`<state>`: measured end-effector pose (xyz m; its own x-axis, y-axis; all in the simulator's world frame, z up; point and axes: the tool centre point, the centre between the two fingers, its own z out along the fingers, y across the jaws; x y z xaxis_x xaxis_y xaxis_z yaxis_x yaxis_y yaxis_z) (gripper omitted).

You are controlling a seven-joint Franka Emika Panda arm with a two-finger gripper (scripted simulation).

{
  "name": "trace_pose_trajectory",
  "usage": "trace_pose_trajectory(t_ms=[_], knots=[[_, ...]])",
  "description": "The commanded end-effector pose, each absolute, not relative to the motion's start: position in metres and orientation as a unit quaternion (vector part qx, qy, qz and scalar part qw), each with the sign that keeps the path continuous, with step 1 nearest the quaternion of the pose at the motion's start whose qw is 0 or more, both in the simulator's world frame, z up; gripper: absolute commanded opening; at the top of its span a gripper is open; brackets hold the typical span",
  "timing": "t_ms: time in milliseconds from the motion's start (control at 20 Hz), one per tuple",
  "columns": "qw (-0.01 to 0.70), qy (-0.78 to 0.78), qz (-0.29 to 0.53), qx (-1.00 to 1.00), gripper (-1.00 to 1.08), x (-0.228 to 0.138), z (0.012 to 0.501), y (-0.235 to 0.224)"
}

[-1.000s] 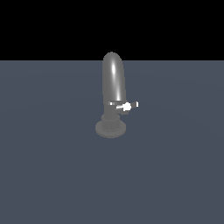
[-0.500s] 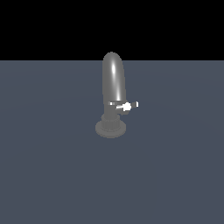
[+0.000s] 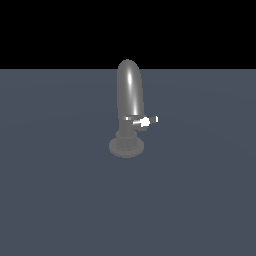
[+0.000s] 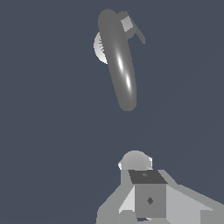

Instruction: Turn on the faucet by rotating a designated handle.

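Observation:
The faucet (image 3: 129, 95) is a grey glossy tap with a tall, rounded arched spout on a round ribbed base (image 3: 127, 146), standing mid-floor in the exterior view. The handle (image 3: 145, 120), a small thin lever with a bright white tip, juts from the lower stem toward the exterior view's right. In the wrist view the faucet (image 4: 120, 65) is seen from above, with the handle (image 4: 136, 31) sticking out beside its base. Grey parts of my gripper (image 4: 148, 192) show at the picture's edge, well apart from the faucet. Its fingers are not clearly shown. The arm is out of the exterior view.
The faucet stands on a flat, dark blue-grey floor (image 3: 60, 190) that runs to a black background at the far edge. No other objects show.

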<state>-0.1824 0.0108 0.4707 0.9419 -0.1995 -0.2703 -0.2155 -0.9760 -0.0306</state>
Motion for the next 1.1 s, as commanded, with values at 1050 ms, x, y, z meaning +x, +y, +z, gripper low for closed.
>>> trace_pose_trajectory(t_ms=[1050], knots=[[0.107, 0.275, 0.333, -0.895, -1.0, -0.068, 0.422, 0.0]])
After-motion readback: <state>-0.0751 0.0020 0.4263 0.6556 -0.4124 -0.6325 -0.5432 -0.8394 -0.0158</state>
